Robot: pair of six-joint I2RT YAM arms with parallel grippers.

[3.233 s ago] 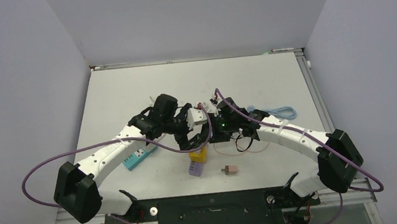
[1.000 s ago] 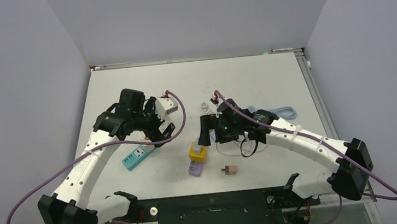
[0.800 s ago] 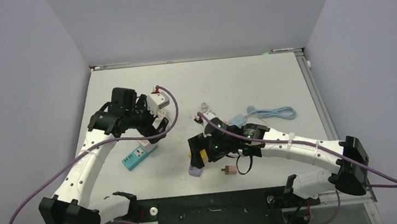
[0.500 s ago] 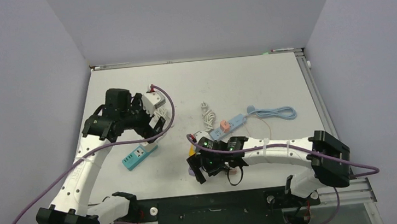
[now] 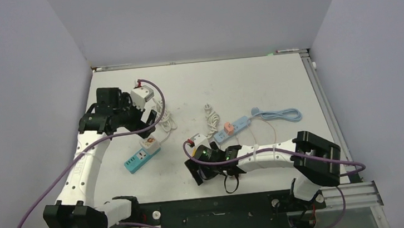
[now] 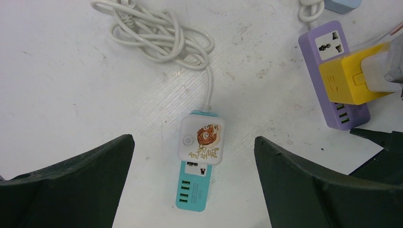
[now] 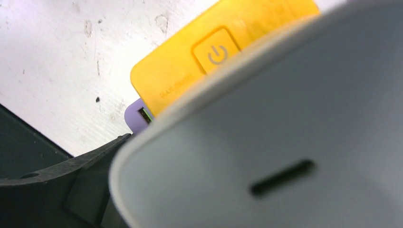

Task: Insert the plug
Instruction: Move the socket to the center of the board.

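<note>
White rounded plastic plug point(image 7: 285, 142) between the right gripper's open fingers, arm folded low, at the yellow adapter block point(image 7: 214, 57) on the purple power strip point(image 6: 328, 45). Left gripper point(image 6: 192, 142) hovers spread above the teal power strip point(image 6: 192, 194).

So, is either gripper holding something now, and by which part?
The right gripper is open around the white charger, not holding it; the left gripper is open, empty.

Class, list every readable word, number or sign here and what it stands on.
Power sign, on the yellow adapter.
Power sign, on the white cube.
Characters beside the cube's tiger: too small to read.
Faint lettering under the adapter's sign: blurred.
</note>
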